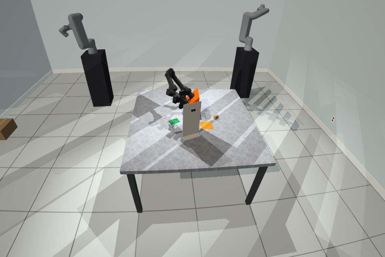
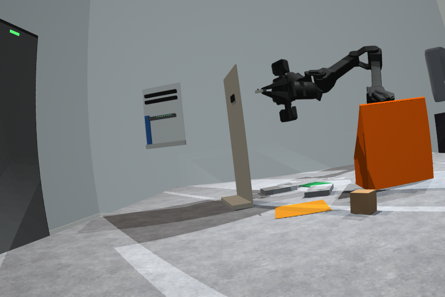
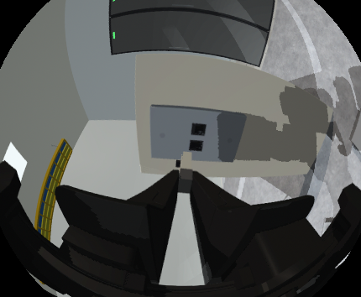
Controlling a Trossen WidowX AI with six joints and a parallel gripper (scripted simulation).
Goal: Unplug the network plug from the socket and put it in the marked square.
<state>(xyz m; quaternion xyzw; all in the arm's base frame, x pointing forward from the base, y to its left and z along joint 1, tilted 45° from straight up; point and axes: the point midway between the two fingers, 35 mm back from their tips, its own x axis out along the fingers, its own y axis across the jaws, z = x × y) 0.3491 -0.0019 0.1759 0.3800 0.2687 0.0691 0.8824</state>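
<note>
My gripper is shut on the pale network plug, whose front end sticks out past the fingertips. The plug is out of the socket, held level in the air a short way in front of the beige upright panel. The wrist view shows two dark openings in the blue-grey plate, an upper socket and a lower socket. A green square and an orange-yellow square lie on the table far below the gripper.
Low grey blocks lie by the green square. A brown cube sits near the orange-yellow square. A tall orange wedge-shaped block stands near the arm's base.
</note>
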